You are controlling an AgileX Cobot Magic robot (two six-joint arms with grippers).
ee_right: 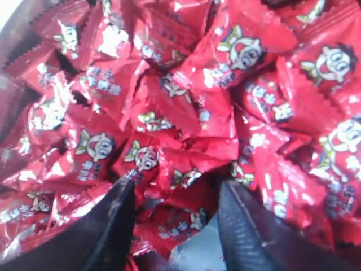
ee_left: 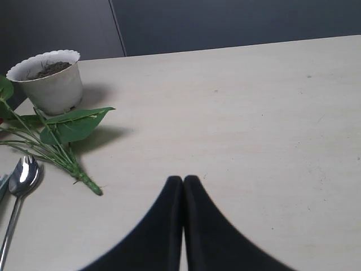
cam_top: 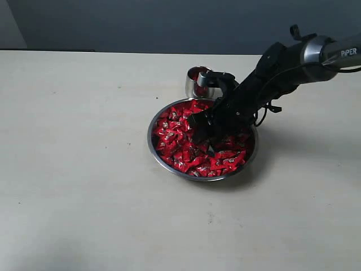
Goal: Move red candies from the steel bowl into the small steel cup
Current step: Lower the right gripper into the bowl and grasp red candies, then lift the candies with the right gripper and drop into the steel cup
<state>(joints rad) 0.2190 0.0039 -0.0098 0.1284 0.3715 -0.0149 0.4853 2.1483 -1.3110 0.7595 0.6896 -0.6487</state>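
A robot test bench, as kept in a lab, is suggested rather than a home. A bare pale tabletop [cam_top: 79, 203] is backed by a plain dark wall [cam_top: 141, 22], and an arm [cam_top: 282, 65] marked PIPER is seen above it. Unrelated props are laid out beyond the closed left claw [ee_left: 183, 180]: a white pot [ee_left: 51, 84] of soil, a leafy stem [ee_left: 65, 127], a spoon [ee_left: 22, 175]. Under the right claw [cam_top: 202, 132] a steel bowl [cam_top: 150, 138] of red candies [cam_top: 172, 135] is set.
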